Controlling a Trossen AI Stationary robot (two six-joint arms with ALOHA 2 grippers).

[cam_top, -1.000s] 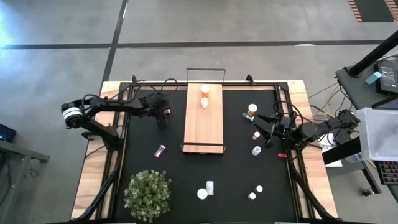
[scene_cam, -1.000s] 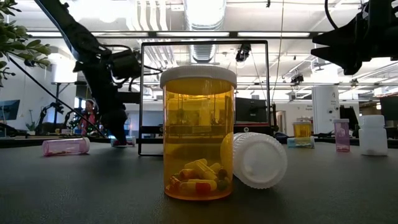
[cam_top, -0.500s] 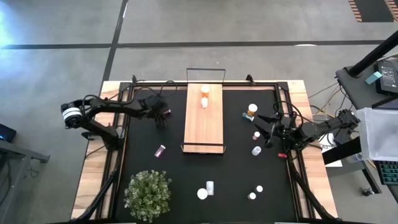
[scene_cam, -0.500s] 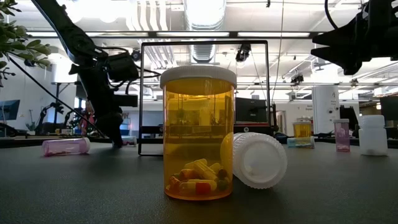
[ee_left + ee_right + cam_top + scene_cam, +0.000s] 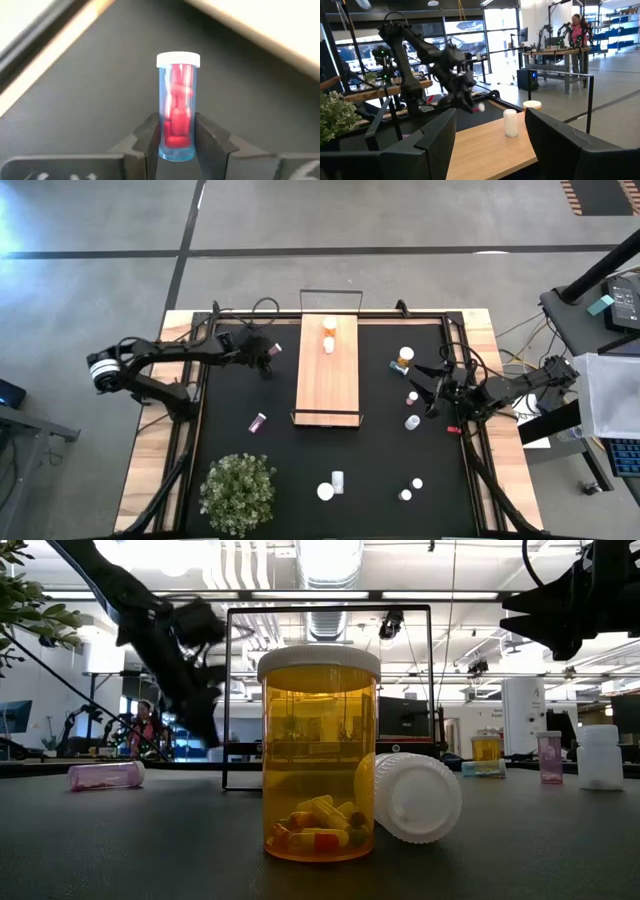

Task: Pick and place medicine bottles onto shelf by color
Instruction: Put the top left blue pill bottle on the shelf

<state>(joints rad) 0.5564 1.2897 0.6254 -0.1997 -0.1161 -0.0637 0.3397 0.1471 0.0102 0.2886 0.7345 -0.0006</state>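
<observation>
From above, the left gripper (image 5: 268,351) hangs over the black mat (image 5: 380,450) just left of the shelf (image 5: 328,380), near the mat's far-left corner, with a red bottle (image 5: 274,349) at its tip. The shelf runs front to back at mid-table and carries an orange bottle (image 5: 330,324) at its far end and a white bottle (image 5: 328,345) just in front of it. The right gripper (image 5: 428,388) waits at the mat's right edge, close to several bottles there. A plant (image 5: 238,490) fills the mat's near-left corner.

At table height, a big amber bottle (image 5: 319,753) stands in front with a white one (image 5: 410,797) lying against it. A pink bottle (image 5: 105,775) lies off to the left. The left gripper (image 5: 205,725) is raised off the mat.

The left wrist view shows the fingers (image 5: 150,140) pinching the lower part of the red bottle (image 5: 177,107), a clear tube of red capsules under a white cap.

The right wrist view shows its fingers (image 5: 427,145) spread with nothing between them, the shelf (image 5: 490,147) beyond them bearing the white bottle (image 5: 510,123), and a person (image 5: 578,27) far off.
</observation>
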